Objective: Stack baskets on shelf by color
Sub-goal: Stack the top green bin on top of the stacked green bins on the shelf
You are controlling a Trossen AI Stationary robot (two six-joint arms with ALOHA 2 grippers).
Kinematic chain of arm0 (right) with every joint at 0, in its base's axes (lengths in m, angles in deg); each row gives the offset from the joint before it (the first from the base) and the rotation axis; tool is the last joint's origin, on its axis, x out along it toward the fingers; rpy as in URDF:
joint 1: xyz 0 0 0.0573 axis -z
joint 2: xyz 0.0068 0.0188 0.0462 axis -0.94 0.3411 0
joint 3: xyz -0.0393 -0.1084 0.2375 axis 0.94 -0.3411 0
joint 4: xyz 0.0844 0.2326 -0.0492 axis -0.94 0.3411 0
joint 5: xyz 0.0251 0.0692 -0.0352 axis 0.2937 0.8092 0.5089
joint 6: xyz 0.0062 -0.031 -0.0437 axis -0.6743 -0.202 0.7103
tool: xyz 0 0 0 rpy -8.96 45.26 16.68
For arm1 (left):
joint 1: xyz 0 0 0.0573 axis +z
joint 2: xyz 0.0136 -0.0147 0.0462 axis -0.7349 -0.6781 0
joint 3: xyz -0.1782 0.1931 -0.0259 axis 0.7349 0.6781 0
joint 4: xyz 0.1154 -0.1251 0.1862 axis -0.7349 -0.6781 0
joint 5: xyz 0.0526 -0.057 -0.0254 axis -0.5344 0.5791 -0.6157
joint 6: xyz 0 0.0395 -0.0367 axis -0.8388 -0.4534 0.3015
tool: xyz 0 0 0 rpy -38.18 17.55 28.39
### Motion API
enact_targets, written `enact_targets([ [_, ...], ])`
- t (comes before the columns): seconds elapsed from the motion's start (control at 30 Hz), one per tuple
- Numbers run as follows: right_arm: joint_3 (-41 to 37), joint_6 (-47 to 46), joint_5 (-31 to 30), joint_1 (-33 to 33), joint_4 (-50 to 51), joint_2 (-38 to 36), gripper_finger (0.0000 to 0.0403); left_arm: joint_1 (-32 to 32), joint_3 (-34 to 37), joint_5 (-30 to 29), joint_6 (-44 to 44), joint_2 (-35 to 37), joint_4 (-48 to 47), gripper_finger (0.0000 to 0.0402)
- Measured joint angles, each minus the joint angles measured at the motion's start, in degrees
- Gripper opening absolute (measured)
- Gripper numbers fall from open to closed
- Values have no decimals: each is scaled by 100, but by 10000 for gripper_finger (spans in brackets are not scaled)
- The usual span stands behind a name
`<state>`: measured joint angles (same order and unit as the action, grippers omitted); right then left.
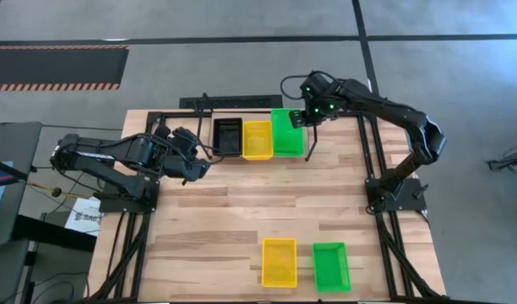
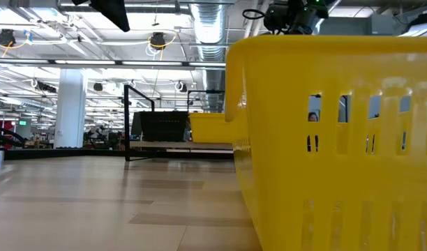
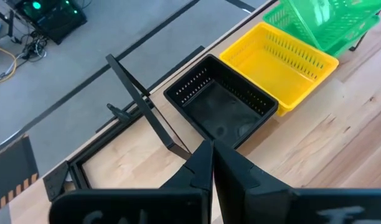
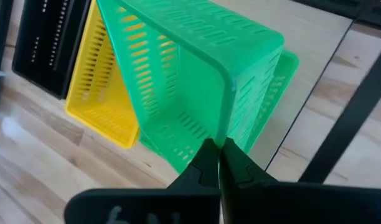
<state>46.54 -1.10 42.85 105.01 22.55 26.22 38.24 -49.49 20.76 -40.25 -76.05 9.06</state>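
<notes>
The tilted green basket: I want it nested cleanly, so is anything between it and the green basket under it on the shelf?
Nothing visible. The right gripper pinches the tilted green basket's rim directly above the lower green basket; the yellow basket sits alongside.

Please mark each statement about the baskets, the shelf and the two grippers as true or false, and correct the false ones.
1. The right gripper holds a tilted green basket by its rim. True.
2. The black basket on the shelf sits between yellow and green ones. False: the shelf's yellow basket is in the middle.
3. The left gripper holds a black basket. False: it is shut on nothing.
4. A loose yellow basket and a loose green basket lie at the table's near edge. True.
</notes>
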Motion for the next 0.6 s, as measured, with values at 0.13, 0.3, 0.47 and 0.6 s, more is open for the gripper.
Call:
enact_targets([
  [0.13,0,23,40,-21,1,1,0,0,0,0,0,0,38,0],
  [0.3,0,270,467,34,1,4,0,0,0,0,0,0,42,0],
  [0.47,0,284,534,163,2,4,0,-1,0,2,69,0,42,0],
  [0.6,0,270,811,247,81,4,0,0,0,9,98,0,52,0],
])
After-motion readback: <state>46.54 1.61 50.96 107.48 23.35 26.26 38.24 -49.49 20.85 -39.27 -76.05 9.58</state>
